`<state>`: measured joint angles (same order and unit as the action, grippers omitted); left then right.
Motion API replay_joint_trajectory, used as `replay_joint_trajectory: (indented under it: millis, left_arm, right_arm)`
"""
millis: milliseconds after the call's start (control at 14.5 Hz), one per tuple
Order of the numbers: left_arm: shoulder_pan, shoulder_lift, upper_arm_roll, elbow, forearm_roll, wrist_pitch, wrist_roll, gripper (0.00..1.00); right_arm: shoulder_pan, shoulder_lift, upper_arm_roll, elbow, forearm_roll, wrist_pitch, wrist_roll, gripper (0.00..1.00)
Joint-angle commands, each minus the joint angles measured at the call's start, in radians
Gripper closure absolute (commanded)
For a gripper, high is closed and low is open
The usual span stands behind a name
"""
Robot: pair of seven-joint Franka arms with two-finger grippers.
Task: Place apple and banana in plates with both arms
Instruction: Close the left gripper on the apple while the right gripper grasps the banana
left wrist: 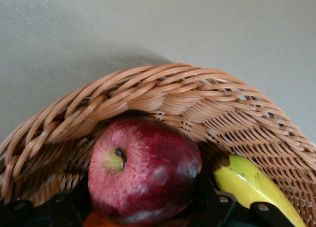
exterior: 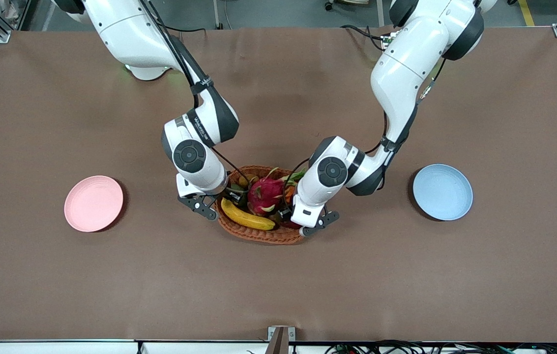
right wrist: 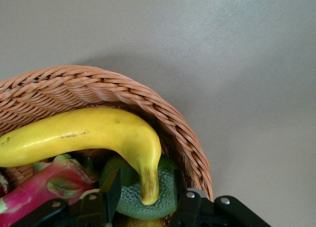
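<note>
No lettering on anything here is readable.

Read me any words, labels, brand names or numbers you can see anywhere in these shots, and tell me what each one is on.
White lettering on the black strap of the right arm: too small to read.
White lettering on the right arm's black forearm band: too blurred to read.
Basket, fruit, pink plate, blue plate: no text.

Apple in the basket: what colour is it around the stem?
The apple is dark red, with a yellow-green patch around the stem. It shows best in the left wrist view.
</note>
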<state>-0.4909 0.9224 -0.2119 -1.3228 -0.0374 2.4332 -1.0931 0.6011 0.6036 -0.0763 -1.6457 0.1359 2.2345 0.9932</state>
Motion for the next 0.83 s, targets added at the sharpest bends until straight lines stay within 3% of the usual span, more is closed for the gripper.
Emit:
replay_joint_trajectory:
  millis: [0,413,688,757]
  left_arm:
    - [-0.015,0.001,0.02,0.019,-0.001,-0.008,-0.021,0.55]
    - [-0.003,-0.088,0.031,0.019,-0.002,-0.07,-0.021,0.57]
    - [0.058,-0.224,0.055,-0.002,0.002,-0.262,0.002,0.57]
    - [0.084,-0.264,0.055,-0.024,0.002,-0.314,0.045,0.57]
  right_arm:
    - [0.006,-0.015,-0.008,-0.016,0.013,0.004,0.008,0.54]
    - [-0.001,-0.018,-0.008,-0.014,0.013,-0.004,-0.001,0.57]
    - [-0.004,-0.022,-0.008,-0.013,0.013,-0.007,-0.001,0.96]
    - [-0.007,-0.024,-0.008,-0.013,0.013,-0.009,-0.001,0.98]
